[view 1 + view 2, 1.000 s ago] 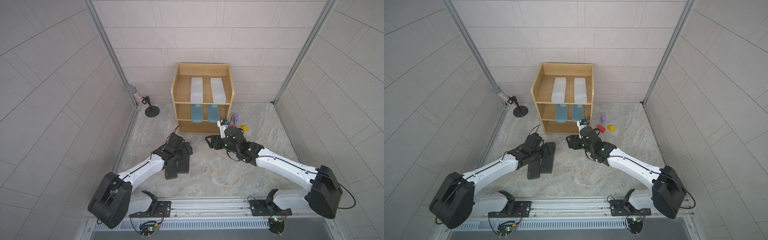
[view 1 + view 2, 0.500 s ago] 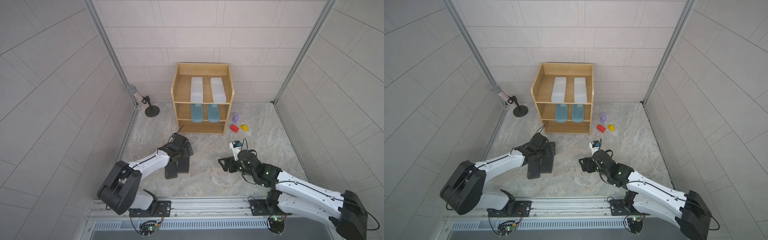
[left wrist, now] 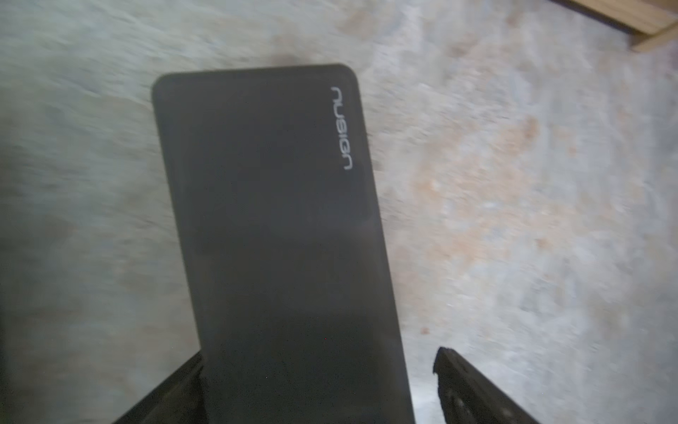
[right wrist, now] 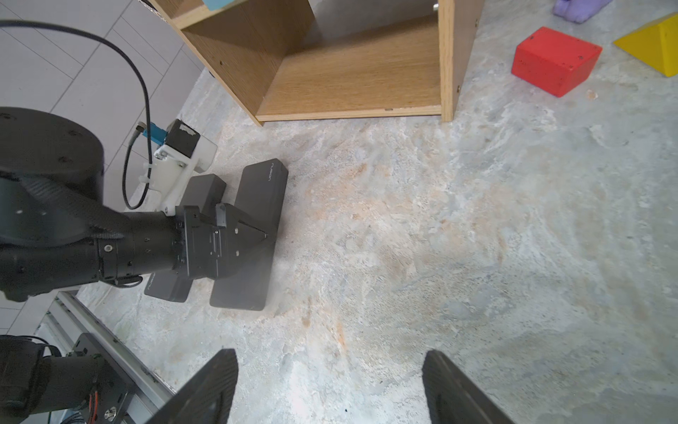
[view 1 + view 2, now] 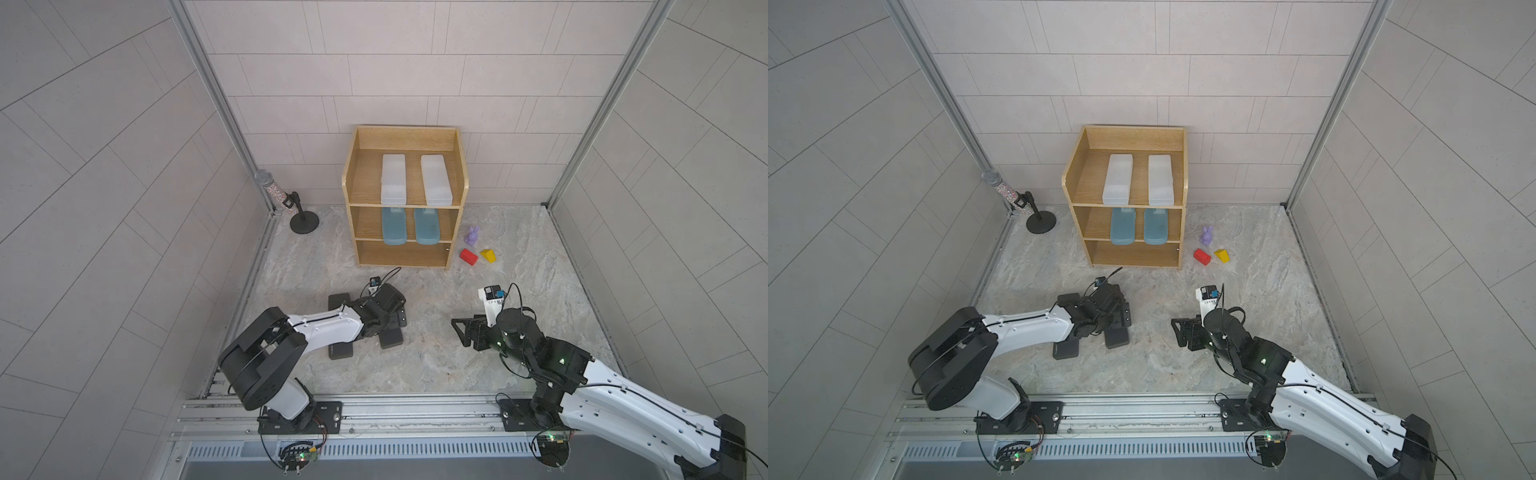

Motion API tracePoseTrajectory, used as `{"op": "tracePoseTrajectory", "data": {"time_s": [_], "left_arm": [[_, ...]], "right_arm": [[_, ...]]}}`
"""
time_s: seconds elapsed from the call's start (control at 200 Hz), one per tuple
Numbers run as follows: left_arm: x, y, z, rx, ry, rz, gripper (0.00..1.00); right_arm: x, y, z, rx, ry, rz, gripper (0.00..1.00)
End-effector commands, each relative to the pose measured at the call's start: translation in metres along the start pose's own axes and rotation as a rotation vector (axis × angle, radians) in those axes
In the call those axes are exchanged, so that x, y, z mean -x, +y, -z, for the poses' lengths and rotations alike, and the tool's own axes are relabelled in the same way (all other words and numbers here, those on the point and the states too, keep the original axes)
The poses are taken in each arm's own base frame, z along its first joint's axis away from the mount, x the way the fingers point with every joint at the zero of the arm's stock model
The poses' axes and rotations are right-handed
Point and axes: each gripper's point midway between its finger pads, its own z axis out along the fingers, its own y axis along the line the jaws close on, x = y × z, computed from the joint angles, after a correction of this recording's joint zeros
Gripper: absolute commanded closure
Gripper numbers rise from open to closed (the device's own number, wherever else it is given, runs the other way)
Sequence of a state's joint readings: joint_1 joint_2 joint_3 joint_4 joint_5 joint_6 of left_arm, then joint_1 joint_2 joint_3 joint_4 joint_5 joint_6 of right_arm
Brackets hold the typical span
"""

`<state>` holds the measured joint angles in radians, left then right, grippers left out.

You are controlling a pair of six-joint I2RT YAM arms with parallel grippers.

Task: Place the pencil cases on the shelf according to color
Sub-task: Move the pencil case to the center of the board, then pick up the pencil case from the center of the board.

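The wooden shelf [image 5: 351, 174] stands at the back wall. Its top holds two white pencil cases [image 5: 393, 178] [image 5: 435, 179] and its middle level two teal ones [image 5: 393, 226] [image 5: 427, 226]. Two black cases [image 5: 340, 351] [image 5: 392, 337] lie side by side on the floor in front. My left gripper [image 5: 386, 316] is low over the right-hand black case [image 3: 279, 220], open; one finger touches its edge and the other stands clear of it. My right gripper [image 4: 329, 352] hovers open and empty above bare floor, to the right of the black cases [image 4: 260, 191].
A red block [image 5: 468, 257], a yellow block [image 5: 488, 255] and a small purple figure [image 5: 472, 235] sit on the floor right of the shelf. A microphone on a stand [image 5: 286, 203] is in the back left corner. The arms' rail [image 5: 415, 409] runs along the front.
My right arm has drawn back from the shelf front toward the near right, its jaws widening. My left gripper has shifted a little right, over the right-hand black case.
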<state>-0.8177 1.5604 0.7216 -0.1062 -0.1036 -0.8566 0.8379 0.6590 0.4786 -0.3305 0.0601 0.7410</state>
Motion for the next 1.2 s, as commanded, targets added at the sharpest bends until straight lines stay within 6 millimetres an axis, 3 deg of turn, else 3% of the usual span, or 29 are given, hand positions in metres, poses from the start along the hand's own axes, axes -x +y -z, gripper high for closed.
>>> {"op": "tracePoseTrajectory", "data": {"time_s": [0.0,0.175,0.29,0.405,0.5,0.615,0.73,0.876,1.146,1.196], "left_arm": [[-0.015,-0.028,-0.006,-0.039,0.01,0.013,0.04],[-0.019,-0.072,0.0,-0.111,-0.003,-0.016,0.05],[-0.009,-0.077,0.016,-0.127,-0.039,-0.027,0.05],[0.009,-0.046,0.043,-0.044,-0.144,-0.045,0.0],[0.017,-0.003,0.062,0.012,-0.188,-0.004,0.0],[0.017,0.053,0.079,0.09,-0.189,0.059,0.0],[0.012,0.092,0.092,0.141,-0.197,0.107,0.0],[0.005,0.113,0.097,0.172,-0.189,0.135,0.0],[-0.02,0.127,0.076,0.242,-0.089,0.127,0.0],[-0.021,0.131,0.077,0.259,-0.09,0.121,0.0]], "right_arm": [[-0.006,-0.011,0.003,-0.047,0.011,0.012,0.17],[-0.003,-0.018,0.012,-0.069,-0.013,0.016,0.14],[-0.004,-0.022,0.015,-0.081,-0.008,0.037,0.08],[-0.006,-0.021,0.014,-0.087,0.013,0.081,0.01],[-0.006,-0.019,0.01,-0.093,0.034,0.106,0.0],[-0.01,-0.008,-0.002,-0.064,0.08,0.123,0.0],[-0.017,0.006,-0.022,-0.022,0.137,0.128,0.0],[-0.026,0.015,-0.046,-0.018,0.213,0.136,0.0],[-0.05,0.01,-0.076,-0.088,0.321,0.147,0.0],[-0.043,0.021,-0.08,-0.069,0.303,0.15,0.0]]}}
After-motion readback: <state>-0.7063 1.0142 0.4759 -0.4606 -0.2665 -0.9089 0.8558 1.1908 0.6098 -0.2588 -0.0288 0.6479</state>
